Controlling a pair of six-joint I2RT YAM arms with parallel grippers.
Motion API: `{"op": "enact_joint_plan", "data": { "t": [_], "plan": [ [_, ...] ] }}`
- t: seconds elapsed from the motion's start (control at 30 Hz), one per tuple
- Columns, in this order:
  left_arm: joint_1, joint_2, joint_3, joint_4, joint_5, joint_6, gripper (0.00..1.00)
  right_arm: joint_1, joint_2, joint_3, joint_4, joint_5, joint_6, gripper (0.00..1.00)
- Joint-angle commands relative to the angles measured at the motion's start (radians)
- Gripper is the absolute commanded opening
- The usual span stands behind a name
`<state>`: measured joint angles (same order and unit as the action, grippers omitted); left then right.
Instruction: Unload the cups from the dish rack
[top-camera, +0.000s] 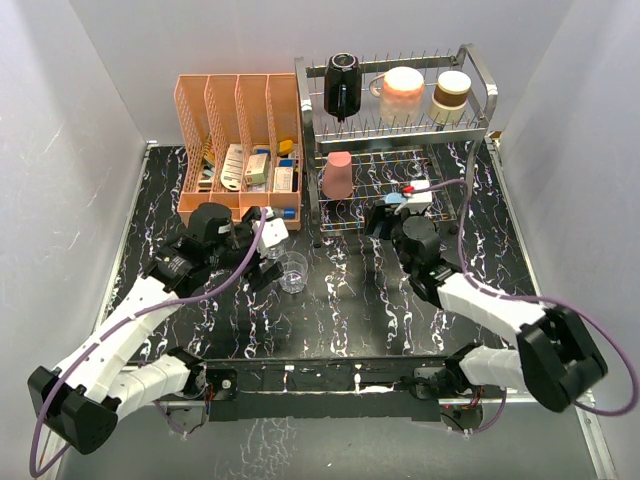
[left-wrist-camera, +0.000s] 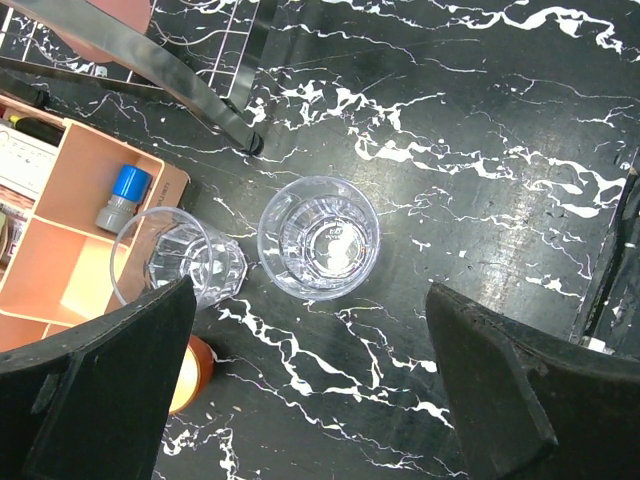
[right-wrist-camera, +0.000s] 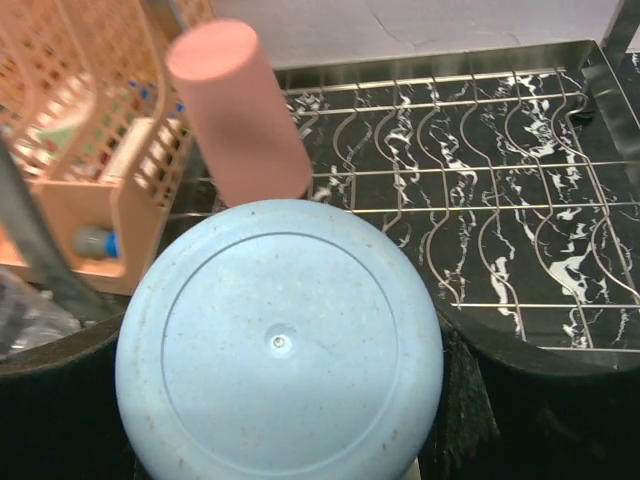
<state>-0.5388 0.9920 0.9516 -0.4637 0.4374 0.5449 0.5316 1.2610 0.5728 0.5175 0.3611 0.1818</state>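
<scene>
The silver wire dish rack (top-camera: 480, 75) stands at the back right. Its top tier holds a black mug (top-camera: 342, 85), a peach mug (top-camera: 403, 92) and a brown-and-cream cup (top-camera: 452, 95). A pink tumbler (top-camera: 337, 175) stands upside down on the lower tier (right-wrist-camera: 520, 190); it also shows in the right wrist view (right-wrist-camera: 240, 110). My right gripper (top-camera: 393, 212) is shut on an upside-down blue tumbler (right-wrist-camera: 280, 350) at the rack's front. My left gripper (left-wrist-camera: 310, 400) is open over the table, just short of two clear glasses (left-wrist-camera: 318, 237) (left-wrist-camera: 178, 258). A small orange-red cup (left-wrist-camera: 195, 372) lies half hidden beside its left finger.
A peach-orange organizer (top-camera: 240, 120) with small boxes and bottles stands left of the rack, close to the glasses (top-camera: 292, 270). The rack's front leg (left-wrist-camera: 250, 140) stands just behind the glasses. Grey walls close in the table on three sides.
</scene>
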Motion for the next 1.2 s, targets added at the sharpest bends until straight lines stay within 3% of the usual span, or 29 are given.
{"op": "enact_joint_plan", "data": {
  "t": [0.0, 0.13, 0.23, 0.43, 0.83, 1.17],
  "plan": [
    [-0.003, -0.035, -0.041, 0.024, 0.024, 0.031, 0.97, 0.043, -0.151, -0.014, -0.118, 0.029, 0.143, 0.35],
    [-0.003, -0.058, -0.087, 0.076, 0.052, 0.064, 0.97, 0.103, -0.237, 0.008, -0.29, 0.009, 0.299, 0.31],
    [-0.004, -0.079, -0.134, 0.142, 0.056, 0.095, 0.97, 0.12, -0.289, 0.018, -0.38, -0.088, 0.46, 0.28],
    [-0.006, -0.122, -0.224, 0.285, 0.09, 0.161, 0.95, 0.14, -0.318, 0.041, -0.427, -0.26, 0.744, 0.24],
    [-0.038, -0.105, -0.238, 0.461, 0.122, 0.203, 0.89, 0.176, -0.183, 0.056, -0.225, -0.512, 1.162, 0.23],
    [-0.111, -0.042, -0.19, 0.53, 0.072, 0.089, 0.81, 0.249, -0.102, 0.091, -0.061, -0.542, 1.329, 0.24]
  ]
}}
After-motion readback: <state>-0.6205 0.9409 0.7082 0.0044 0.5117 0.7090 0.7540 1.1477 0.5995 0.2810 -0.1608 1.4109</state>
